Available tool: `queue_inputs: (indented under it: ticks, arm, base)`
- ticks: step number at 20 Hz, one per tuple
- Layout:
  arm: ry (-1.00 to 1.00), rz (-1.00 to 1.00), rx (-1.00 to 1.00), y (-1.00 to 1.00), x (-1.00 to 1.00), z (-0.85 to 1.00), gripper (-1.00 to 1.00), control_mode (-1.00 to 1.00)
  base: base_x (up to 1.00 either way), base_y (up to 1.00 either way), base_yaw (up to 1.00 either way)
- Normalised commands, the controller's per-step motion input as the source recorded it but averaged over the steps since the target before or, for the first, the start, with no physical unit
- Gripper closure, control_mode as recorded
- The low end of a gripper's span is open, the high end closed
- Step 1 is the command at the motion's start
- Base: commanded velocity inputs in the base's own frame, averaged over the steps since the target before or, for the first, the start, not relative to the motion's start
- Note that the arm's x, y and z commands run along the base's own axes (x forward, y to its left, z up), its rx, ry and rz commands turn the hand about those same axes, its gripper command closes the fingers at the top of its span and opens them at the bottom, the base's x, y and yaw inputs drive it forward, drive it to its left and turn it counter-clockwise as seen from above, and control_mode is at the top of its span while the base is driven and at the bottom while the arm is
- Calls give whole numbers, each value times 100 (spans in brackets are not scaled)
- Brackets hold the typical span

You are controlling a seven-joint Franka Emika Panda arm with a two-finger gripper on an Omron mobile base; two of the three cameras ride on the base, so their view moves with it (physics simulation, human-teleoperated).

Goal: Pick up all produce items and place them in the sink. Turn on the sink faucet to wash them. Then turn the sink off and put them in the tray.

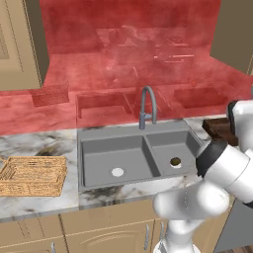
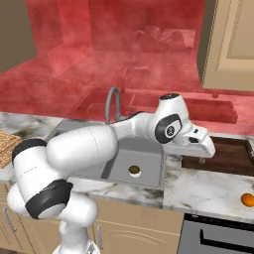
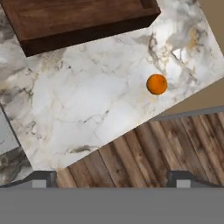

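A bright orange produce item (image 3: 156, 84) lies on the marble counter near its front edge, right of the sink, also seen as the orange piece (image 2: 247, 199). The dark olive-brown produce item (image 1: 175, 161) rests on the drain of the right basin of the grey sink (image 1: 113, 132); it shows as the olive piece (image 2: 134, 170) too. My gripper (image 2: 202, 158) hangs open and empty above the counter between the sink (image 2: 149, 156) and the orange piece, its fingertips (image 3: 43, 178) spread wide. The faucet (image 1: 147, 106) stands behind the basins. The wicker tray (image 1: 32, 175) sits left of the sink.
A dark brown wooden box (image 3: 78, 19) lies on the counter behind the orange piece, also seen as the box (image 2: 218, 156). The counter's front edge runs close to the orange, with wooden floor (image 3: 153, 148) beyond it. Red backsplash and tan cabinets stand behind.
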Motion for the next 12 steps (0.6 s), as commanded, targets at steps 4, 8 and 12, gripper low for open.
queue_inputs:
  ticks: [4,8,12]
  arm:
    - [0,-24,3,-76,-1,-81,-100,-100]
    - [0,-19,1,-81,0,-40,-100,-100]
    - [-4,-13,6,-82,0,-11,-100,-100]
  base:
    - [0,0,0]
    - [0,0,0]
    - [0,0,0]
